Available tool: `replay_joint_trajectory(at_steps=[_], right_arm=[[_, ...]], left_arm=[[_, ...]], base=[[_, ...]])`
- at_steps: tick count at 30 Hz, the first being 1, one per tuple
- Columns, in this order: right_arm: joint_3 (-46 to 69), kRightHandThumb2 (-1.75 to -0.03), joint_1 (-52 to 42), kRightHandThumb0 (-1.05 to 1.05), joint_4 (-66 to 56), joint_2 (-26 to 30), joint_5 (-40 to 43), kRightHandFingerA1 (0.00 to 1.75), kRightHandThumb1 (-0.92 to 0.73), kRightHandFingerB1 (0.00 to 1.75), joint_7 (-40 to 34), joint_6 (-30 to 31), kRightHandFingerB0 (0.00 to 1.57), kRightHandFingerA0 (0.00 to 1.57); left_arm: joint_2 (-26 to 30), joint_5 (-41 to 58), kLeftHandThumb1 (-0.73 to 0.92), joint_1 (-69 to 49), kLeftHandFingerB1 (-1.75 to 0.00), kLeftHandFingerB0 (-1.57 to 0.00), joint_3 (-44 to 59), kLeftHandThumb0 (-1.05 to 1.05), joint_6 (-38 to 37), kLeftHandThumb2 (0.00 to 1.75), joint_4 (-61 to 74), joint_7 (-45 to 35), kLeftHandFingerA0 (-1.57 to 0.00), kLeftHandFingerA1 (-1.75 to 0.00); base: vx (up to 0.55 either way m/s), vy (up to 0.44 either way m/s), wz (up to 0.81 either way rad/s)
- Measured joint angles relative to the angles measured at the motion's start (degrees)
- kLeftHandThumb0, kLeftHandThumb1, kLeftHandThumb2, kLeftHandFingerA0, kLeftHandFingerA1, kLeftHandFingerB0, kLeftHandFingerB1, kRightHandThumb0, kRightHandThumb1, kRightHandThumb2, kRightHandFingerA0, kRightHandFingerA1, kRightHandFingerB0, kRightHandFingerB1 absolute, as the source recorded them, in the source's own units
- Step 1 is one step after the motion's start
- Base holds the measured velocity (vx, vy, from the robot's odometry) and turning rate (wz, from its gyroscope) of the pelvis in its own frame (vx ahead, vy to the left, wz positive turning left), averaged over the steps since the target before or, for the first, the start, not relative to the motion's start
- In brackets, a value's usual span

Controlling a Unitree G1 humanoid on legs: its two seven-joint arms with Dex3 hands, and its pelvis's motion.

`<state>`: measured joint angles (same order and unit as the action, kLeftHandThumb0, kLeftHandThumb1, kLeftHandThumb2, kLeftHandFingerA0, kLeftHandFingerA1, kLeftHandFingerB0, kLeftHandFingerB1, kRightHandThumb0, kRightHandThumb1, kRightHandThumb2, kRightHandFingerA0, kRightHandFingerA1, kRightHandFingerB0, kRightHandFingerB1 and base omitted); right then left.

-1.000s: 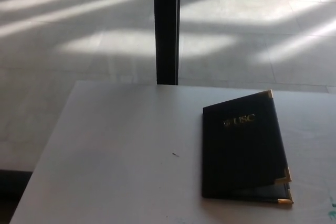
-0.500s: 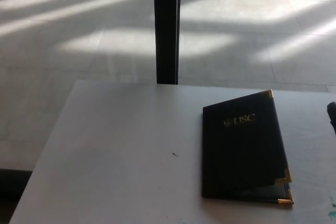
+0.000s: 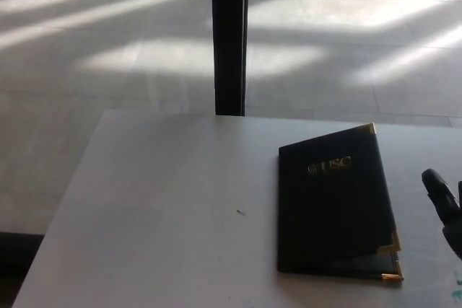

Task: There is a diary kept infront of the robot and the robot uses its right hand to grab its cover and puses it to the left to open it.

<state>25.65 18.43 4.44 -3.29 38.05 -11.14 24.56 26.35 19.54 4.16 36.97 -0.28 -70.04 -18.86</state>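
A dark diary (image 3: 334, 203) with gold corner caps and gold "USC" lettering lies on the right part of the pale tabletop (image 3: 166, 207), its spine along the picture-left edge and its long axis running away from the robot, toward the black post (image 3: 229, 37) standing beyond the far edge. The cover is not flat: along the free right-hand edge, nearest the robot, it stands slightly proud of the lower board, leaving a thin wedge-shaped gap by the near gold corners. The right hand (image 3: 444, 205) shows only as a dark tip at the right border of the head view, to the right of the diary's free edge and apart from it, with bare tabletop between. So little of it is visible that I cannot tell whether its fingers are apart or together. The left hand does not show at all, so the right hand is plainly the nearer one. The diary lies leftward of that hand, so reaching the lifted cover edge would likely mean travelling left and a little toward the near corner.
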Motion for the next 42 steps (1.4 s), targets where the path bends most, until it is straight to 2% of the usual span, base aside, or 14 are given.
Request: replay_joint_trajectory(at_steps=[9,10,12,14,21,22,28,30,31,33,37,38,40,42], right_arm=[[-1.63,-0.77,-2.04,-0.86,-0.61,-6.26,0.33,0.42,-0.92,0.36,-0.74,-0.04,0.11,0.19],[-2.13,-1.13,-2.31,-0.37,-0.62,-7.30,0.33,0.50,-0.52,0.50,-0.82,-0.04,0.01,0.01],[-2.87,-1.13,-2.54,-0.37,-0.74,-8.68,0.32,0.50,-0.52,0.50,-0.88,-0.08,0.01,0.01],[-3.54,-0.75,-2.72,-0.88,-0.74,-9.70,0.19,0.43,-0.92,0.37,-0.88,-0.21,0.10,0.18],[-6.17,-0.75,-2.69,-0.87,-0.65,-10.20,-0.77,0.45,-0.92,0.36,-0.83,-1.53,0.10,0.18],[-6.51,-1.13,-2.68,-0.37,-0.64,-10.20,-0.88,0.50,-0.51,0.51,-0.83,-1.72,0.01,0.01],[-8.93,-1.11,-3.14,-0.38,-0.65,-10.19,-1.73,0.50,-0.49,0.51,-0.94,-3.11,0.01,0.00],[-10.40,-0.75,-3.15,-0.87,-0.88,-10.14,-2.33,0.37,-0.92,0.29,-1.13,-3.79,0.04,0.11],[-11.11,-1.21,-3.15,-0.90,-1.09,-10.08,-2.63,0.29,-0.84,0.23,-1.22,-4.09,0.00,0.07],[-14.23,-1.25,-3.44,-0.93,-2.07,-9.74,-3.93,0.18,-0.87,0.18,-1.39,-5.22,0.00,0.00],[-21.92,-1.28,-5.27,-0.96,-3.23,-8.86,-6.66,0.12,-0.90,0.15,-1.58,-7.63,0.00,0.00],[-24.09,-1.30,-6.12,-0.99,-3.27,-8.77,-7.55,0.12,-0.92,0.15,-1.70,-8.15,0.00,0.00],[-28.15,-1.33,-7.27,-1.00,-3.31,-8.73,-9.21,0.12,-0.92,0.15,-1.96,-9.07,0.00,0.00],[-31.40,-1.33,-7.30,-0.98,-3.32,-8.60,-10.82,0.15,-0.92,0.15,-2.14,-9.75,0.00,0.00]], left_arm=[[-0.01,0.16,0.55,0.02,-1.22,-0.39,0.00,-1.05,-0.01,1.46,0.02,0.01,-0.53,-1.38],[-0.01,0.21,0.55,0.02,-1.24,-0.41,0.00,-1.05,-0.01,1.47,0.02,0.02,-0.53,-1.39],[-0.01,0.25,0.57,0.02,-1.24,-0.41,-0.02,-1.05,-0.01,1.48,0.04,0.02,-0.54,-1.40],[-0.01,0.24,0.55,0.00,-1.26,-0.43,-0.22,-1.05,-0.03,1.47,0.04,0.02,-0.56,-1.42],[-0.01,0.37,0.57,0.00,-1.24,-0.42,-0.29,-1.05,-0.04,1.47,0.04,0.05,-0.55,-1.40],[-0.01,0.40,0.56,0.02,-1.25,-0.44,-0.28,-1.05,-0.04,1.47,0.04,0.06,-0.57,-1.41],[-0.01,0.82,0.64,0.01,-1.45,-0.44,-0.12,-1.05,-0.04,1.11,0.04,0.05,-0.45,-1.62],[-0.01,0.96,0.54,0.00,-1.26,-0.45,-0.13,-1.05,-0.04,1.46,0.04,0.06,-0.57,-1.42],[-0.01,0.97,0.56,-0.01,-1.22,-0.39,-0.18,-1.05,-0.04,1.45,0.04,0.06,-0.54,-1.39],[-0.01,1.01,0.66,-0.01,-1.46,-0.40,-0.23,-1.05,-0.04,1.10,0.04,0.04,-0.44,-1.62],[-0.01,1.10,0.56,0.00,-1.24,-0.42,-0.26,-1.05,-0.04,1.45,0.04,0.04,-0.56,-1.41],[-0.01,1.12,0.68,-0.03,-1.47,-0.39,-0.26,-1.05,-0.04,1.11,0.04,0.04,-0.45,-1.63],[-0.01,1.13,0.70,-0.02,-1.44,-0.40,-0.29,-1.05,-0.04,1.09,0.04,0.05,-0.46,-1.62],[-0.01,1.14,0.59,0.00,-1.26,-0.43,-0.34,-1.05,-0.04,1.48,0.04,0.05,-0.57,-1.44]], base=[[0.00,0.000,0.00],[0.00,0.000,0.00],[0.00,0.000,0.00],[0.00,0.000,0.00],[0.00,0.000,0.00],[0.00,0.000,0.00],[0.00,0.000,0.00],[0.00,0.000,0.00],[0.00,0.000,0.00],[0.00,0.000,0.00],[0.00,0.000,0.00],[0.00,0.000,0.00],[0.00,0.000,0.00],[0.00,0.000,0.00]])
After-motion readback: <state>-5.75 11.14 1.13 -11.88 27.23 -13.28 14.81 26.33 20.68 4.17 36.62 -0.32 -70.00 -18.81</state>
